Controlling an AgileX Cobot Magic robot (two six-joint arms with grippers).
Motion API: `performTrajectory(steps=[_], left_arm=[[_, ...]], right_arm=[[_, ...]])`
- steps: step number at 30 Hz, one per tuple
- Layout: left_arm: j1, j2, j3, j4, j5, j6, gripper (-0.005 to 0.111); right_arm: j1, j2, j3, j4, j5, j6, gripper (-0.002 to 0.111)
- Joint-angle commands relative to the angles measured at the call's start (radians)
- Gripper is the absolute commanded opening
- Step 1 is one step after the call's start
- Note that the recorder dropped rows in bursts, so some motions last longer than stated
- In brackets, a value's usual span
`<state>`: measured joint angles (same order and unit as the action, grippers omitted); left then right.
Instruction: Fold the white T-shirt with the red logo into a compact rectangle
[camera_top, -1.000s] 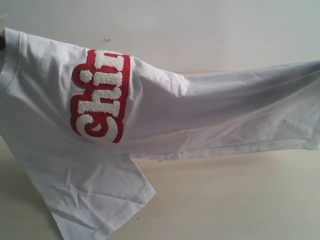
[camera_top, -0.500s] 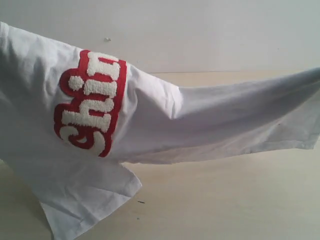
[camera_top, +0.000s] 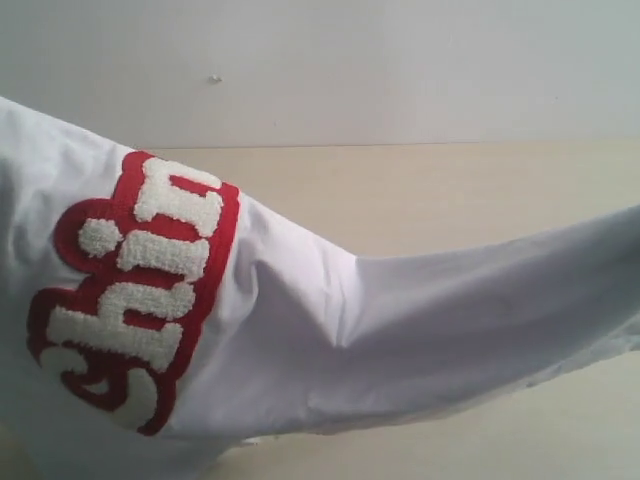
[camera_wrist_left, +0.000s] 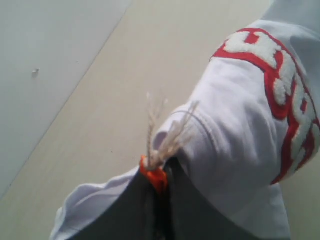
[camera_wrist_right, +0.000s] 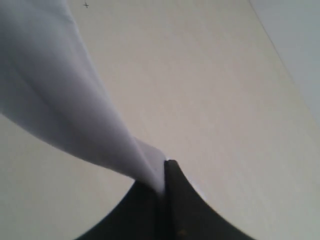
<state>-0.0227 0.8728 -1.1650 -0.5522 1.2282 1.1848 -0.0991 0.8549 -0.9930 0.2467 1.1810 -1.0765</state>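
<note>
Item, one: white cotton T-shirt (camera_top: 430, 310), slung across the exterior view from the lower left corner to the right edge and sagging in the middle. The pale beige counter (camera_top: 450, 190) shows behind and below it. You cannot tell whether the lowest fold touches the counter, since that part runs out of frame. Item, one: red towelling logo band with fuzzy white letters (camera_top: 130, 290), at the lower left of that view, wrapped over a bulge of cloth and standing on end. Item, one: small orange neck tag (camera_wrist_left: 155, 176), with a tuft of pale frayed threads (camera_wrist_left: 165, 135) rising from it. Grippers, two. The left gripper (camera_wrist_left: 160, 182) has its dark jaws pressed together on the neck of the shirt, right at the tag, with the logo near. The right gripper (camera_wrist_right: 164, 172) is clamped just as tight on a plain white edge of the same shirt, with no logo in sight; which edge it is cannot be made out. Neither gripper shows in the exterior view. Your coming move turns on this: the shirt's long axis runs gripper to gripper, left to right across the frame, neck end with your left arm and plain end with your right. The garment lies between the two, and each arm is nearest its own end. By my reckoning you would have to lower both ends together, with that line taut, for the shirt to land flat for folding. Item, one: plain grey-white wall (camera_top: 400, 60), across the top of the frame.
</note>
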Motion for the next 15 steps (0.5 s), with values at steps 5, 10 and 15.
performTrajectory(steps=[5, 10, 15], left_arm=[[-0.006, -0.189, -0.009, -0.013, -0.007, -0.207, 0.000], [-0.088, -0.256, -0.009, 0.010, -0.007, -0.324, 0.000], [-0.146, -0.270, -0.004, 0.135, -0.007, -0.407, 0.000]], right_arm=[[0.053, -0.144, -0.001, -0.017, 0.040, 0.138, 0.000], [0.055, -0.195, -0.001, -0.026, 0.040, 0.218, 0.000], [0.055, -0.197, 0.003, -0.026, 0.040, 0.242, 0.000]])
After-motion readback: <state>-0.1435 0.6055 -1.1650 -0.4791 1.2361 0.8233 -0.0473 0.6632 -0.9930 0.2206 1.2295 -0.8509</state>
